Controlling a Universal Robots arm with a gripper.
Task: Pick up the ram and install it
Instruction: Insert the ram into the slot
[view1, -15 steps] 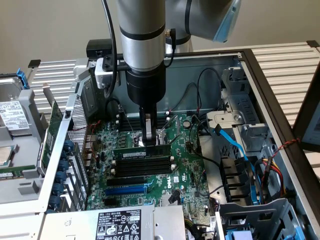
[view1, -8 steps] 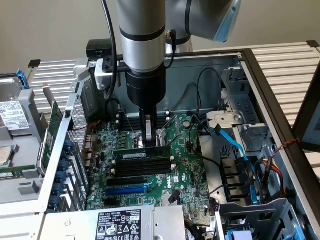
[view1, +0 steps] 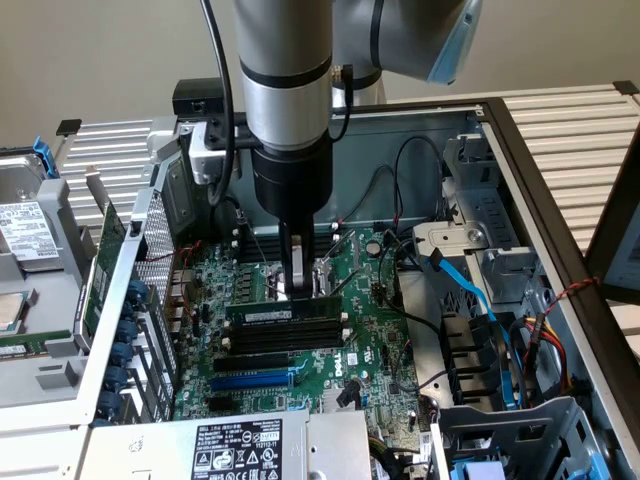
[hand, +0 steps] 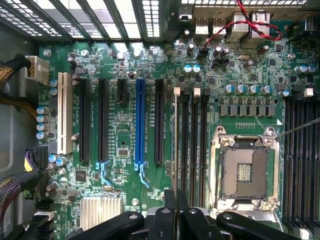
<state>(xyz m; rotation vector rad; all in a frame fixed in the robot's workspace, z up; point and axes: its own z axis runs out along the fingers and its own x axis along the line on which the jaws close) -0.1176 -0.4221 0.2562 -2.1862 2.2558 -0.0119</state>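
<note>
Across the open case (view1: 515, 150) (lid off, plenty of room above), the blue slot (hand: 140, 122) comes first. Then the ram (view1: 285, 312) stands on edge along the black memory slots (hand: 194, 140), the gripper (view1: 298, 288) pinched on its top edge. The wrist view shows fingers (hand: 170, 215) meeting there. The CPU socket (hand: 245, 170) follows, and cables (view1: 470, 290) crowd the exterior view's right.

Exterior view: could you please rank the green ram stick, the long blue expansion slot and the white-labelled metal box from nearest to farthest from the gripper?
1. Green ram stick: just below the gripper, mid-board.
2. Long blue expansion slot: lower on the board, toward the view's bottom.
3. White-labelled metal box: at the view's bottom edge.
</note>
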